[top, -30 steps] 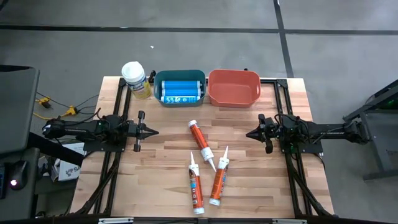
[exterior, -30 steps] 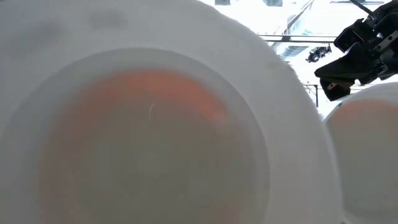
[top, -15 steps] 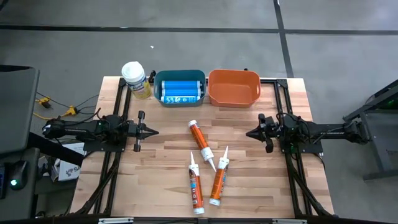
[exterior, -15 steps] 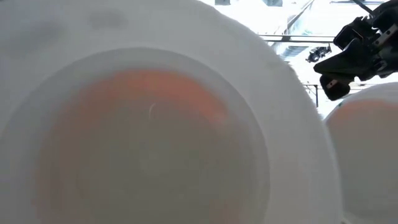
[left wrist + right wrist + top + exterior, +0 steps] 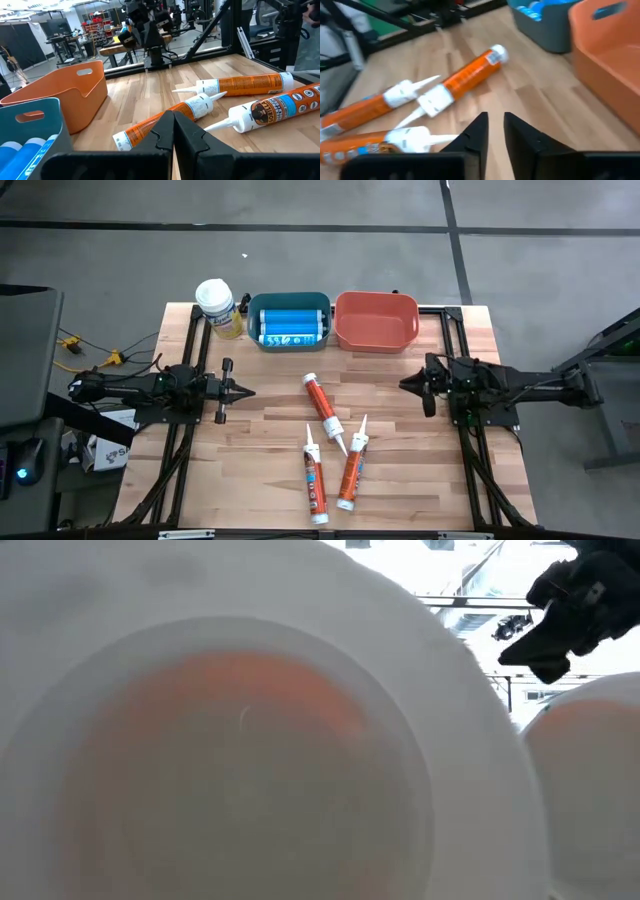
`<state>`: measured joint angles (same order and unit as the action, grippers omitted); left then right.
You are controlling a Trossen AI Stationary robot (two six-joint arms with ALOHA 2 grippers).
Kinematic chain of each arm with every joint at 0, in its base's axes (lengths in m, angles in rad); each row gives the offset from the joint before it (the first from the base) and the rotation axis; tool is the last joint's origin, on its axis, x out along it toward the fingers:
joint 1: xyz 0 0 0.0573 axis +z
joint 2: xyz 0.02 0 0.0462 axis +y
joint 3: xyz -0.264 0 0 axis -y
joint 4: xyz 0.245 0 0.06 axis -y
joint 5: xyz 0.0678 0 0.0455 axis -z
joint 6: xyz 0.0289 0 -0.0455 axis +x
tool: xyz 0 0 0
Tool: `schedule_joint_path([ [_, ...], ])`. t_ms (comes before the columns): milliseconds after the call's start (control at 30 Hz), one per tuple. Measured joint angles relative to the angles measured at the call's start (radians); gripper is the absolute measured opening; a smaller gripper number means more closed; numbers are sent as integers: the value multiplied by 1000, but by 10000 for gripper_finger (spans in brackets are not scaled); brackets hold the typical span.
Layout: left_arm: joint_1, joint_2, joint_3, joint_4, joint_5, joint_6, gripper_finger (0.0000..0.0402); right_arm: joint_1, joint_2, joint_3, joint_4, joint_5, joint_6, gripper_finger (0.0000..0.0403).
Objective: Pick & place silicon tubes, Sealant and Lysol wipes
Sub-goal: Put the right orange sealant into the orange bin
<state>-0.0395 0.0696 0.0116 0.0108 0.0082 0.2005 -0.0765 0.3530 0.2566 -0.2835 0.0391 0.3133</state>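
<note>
Pale blur fills most of low view, left pincer (image 5: 173, 131) pressed together, right pincer (image 5: 492, 131) slightly spread.

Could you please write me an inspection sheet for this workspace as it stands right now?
Surface: wooden table, bare around the items.
Job's things: Lysol wipes upright at the far left corner; three orange tubes lying mid-table; blue bin holding blue tubes; orange bin beside it, nothing seen inside.
Clutter: nothing seen.
Grippers: left gripper shut, holding nothing, left of the tubes; right gripper slightly open, holding nothing, right of them.
Cables: yellow and black leads off the table's left side.
Surroundings: grey floor; shelving and equipment in the left wrist view.
</note>
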Motion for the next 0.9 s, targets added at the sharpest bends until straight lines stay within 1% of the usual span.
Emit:
schedule_joint_path([
  [167, 0, 0, 0, 0, 0, 0, 0, -2, 101, 90, -86, 76, 39, 100],
  [267, 0, 0, 0, 0, 0, 0, 0, -2, 172, 125, -92, 104, 98, 124],
  [500, 0, 0, 0, 0, 0, 0, 0, -9, 344, 168, -94, 118, 277, 168],
  [567, 0, 0, 0, 0, 0, 0, 0, -18, 393, 188, -93, 119, 309, 177],
  [733, 0, 0, 0, 0, 0, 0, 0, -30, 503, 243, -93, 124, 311, 185],
  [800, 0, 0, 0, 0, 0, 0, 0, -30, 542, 260, -93, 153, 310, 185],
  [900, 0, 0, 0, 0, 0, 0, 0, -30, 587, 271, -94, 224, 309, 186],
])
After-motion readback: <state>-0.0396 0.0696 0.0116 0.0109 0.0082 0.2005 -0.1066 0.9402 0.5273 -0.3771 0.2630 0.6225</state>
